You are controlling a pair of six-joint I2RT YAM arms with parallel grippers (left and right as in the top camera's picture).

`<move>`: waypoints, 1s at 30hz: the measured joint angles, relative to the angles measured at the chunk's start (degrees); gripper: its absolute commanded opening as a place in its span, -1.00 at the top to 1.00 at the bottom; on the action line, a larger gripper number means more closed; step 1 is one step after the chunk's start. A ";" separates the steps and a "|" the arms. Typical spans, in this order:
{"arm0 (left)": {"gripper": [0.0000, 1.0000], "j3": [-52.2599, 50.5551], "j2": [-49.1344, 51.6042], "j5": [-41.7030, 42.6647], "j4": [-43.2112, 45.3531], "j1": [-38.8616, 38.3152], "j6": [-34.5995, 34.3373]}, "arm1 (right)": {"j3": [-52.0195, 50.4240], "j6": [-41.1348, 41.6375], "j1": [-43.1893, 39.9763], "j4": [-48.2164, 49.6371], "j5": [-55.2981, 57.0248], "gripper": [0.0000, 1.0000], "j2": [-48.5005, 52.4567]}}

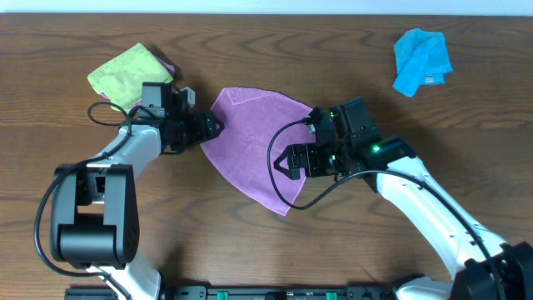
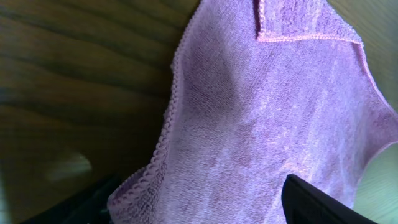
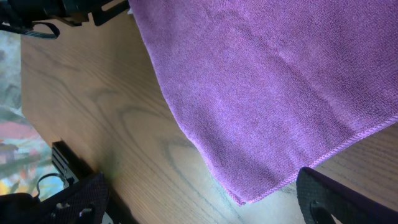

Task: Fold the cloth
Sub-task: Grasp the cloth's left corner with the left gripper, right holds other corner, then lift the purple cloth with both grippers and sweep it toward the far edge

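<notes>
At centre of brown wood-grain desk [image 1: 358,58], nearest the arms: purple microfibre square cloth [image 1: 250,142] lies as a rough four-sided shape, one layer turned over another at one edge (left wrist view). Judged: first fold not yet done, edges not matched; fold(s) + squaring left.
Left claw [image 1: 213,128] at cloth's left edge, fingers apart, hem between them, not pinched.
Right claw [image 1: 287,162] at right edge, fingers wide apart, holding nothing.
Farther: crumpled lime-green cloth [image 1: 125,73] far left, bunched bright blue cloth [image 1: 422,60] far right; both apart from purple cloth.
Containers: none in view.
</notes>
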 measured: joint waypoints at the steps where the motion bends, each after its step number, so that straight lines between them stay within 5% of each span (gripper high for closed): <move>1: -0.63 0.00 0.00 0.15 0.00 -0.09 -0.02 | 0.00 0.00 0.00 -0.02 0.00 -0.93 0.00; 6: -0.13 -0.31 0.00 0.20 -0.17 -0.15 -0.39 | 0.00 0.00 0.00 -0.02 0.00 -0.92 0.00; 10: 0.88 -1.22 0.00 0.17 -1.57 -0.15 -0.26 | 0.00 0.00 0.00 -0.94 0.13 -0.92 0.00; 30: 0.88 -1.57 -0.02 6.23 -22.67 1.27 10.62 | -14.84 1.84 0.00 3.39 2.95 -0.93 -0.02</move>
